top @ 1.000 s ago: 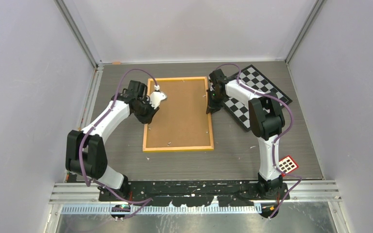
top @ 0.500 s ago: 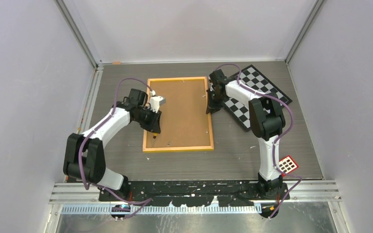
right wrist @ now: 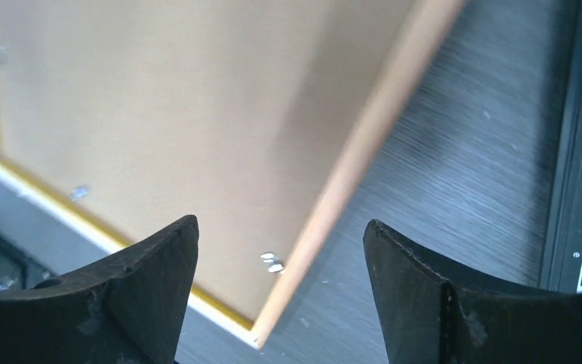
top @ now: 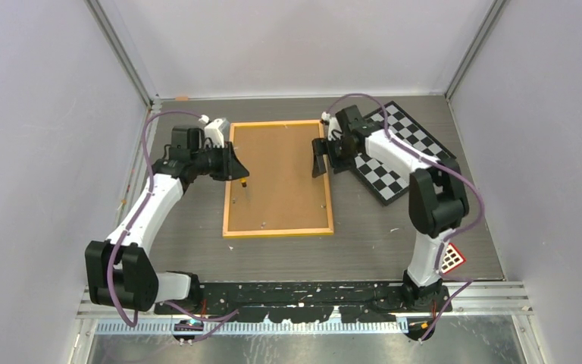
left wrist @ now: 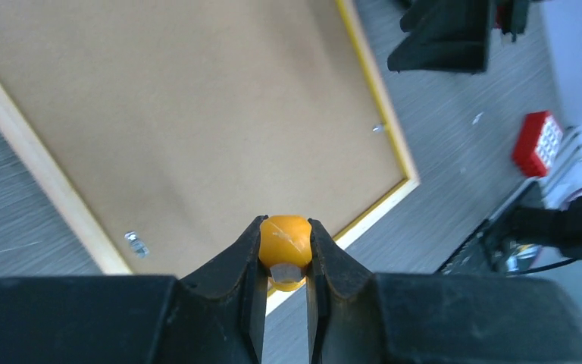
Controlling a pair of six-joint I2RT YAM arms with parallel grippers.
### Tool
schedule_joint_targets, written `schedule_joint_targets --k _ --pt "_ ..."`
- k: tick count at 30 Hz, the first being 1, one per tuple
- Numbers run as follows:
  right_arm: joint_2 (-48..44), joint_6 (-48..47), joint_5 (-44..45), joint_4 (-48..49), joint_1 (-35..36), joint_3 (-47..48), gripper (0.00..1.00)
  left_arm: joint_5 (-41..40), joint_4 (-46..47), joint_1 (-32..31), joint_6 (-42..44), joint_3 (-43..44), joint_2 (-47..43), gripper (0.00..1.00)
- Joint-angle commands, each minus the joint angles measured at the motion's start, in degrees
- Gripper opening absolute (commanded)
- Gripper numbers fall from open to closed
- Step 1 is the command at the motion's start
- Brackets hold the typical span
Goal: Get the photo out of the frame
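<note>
Pincers hover above the back-up frame point(top: 279, 179): left pincer point(left wrist: 286, 227) pinches a small orange nub point(left wrist: 284, 238); right pincer point(right wrist: 280, 226) spread wide, frame edge below it.

The photo lay out of sight under the frame's point(top: 278, 178) brown back. In my right wrist view that frame was smeared with blur and cut off by the top edge. My left claw point(left wrist: 286, 231) pinched an orange piece point(left wrist: 285, 241); I couldn't tell what it was. The clips point(left wrist: 136, 244) were small but in plain sight.
</note>
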Motion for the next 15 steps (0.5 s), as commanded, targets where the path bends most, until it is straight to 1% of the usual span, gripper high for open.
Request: schedule_joint_targets --k 1,3,6,10,12,15 --pt "-10.99 -6.02 -14.15 8.59 3.83 0.49 0.83 5.06 5.88 0.26 -10.93 3.55 -1.92 0.00" --pt "-12.48 -6.20 -18.10 10.49 6.96 0.10 0.84 6.93 6.81 0.71 -12.89 4.74 -1.55 0.00" --pt "-13.98 -5.54 -19.87 14.71 11.96 -0.73 0.83 11.14 9.74 1.41 -17.82 5.61 -0.79 0.00" --pt "-13.61 -2.97 -19.80 20.52 16.39 -0.85 0.82 13.89 14.21 1.44 -24.07 5.35 -0.87 0.00" --pt "-12.69 -1.82 -19.51 22.39 17.72 -0.21 0.81 14.79 15.22 1.43 -25.54 5.34 -1.02 0.00" --pt "-11.11 -1.58 -17.99 23.66 19.61 1.36 0.75 15.43 15.85 1.43 -26.68 5.55 -1.07 0.00"
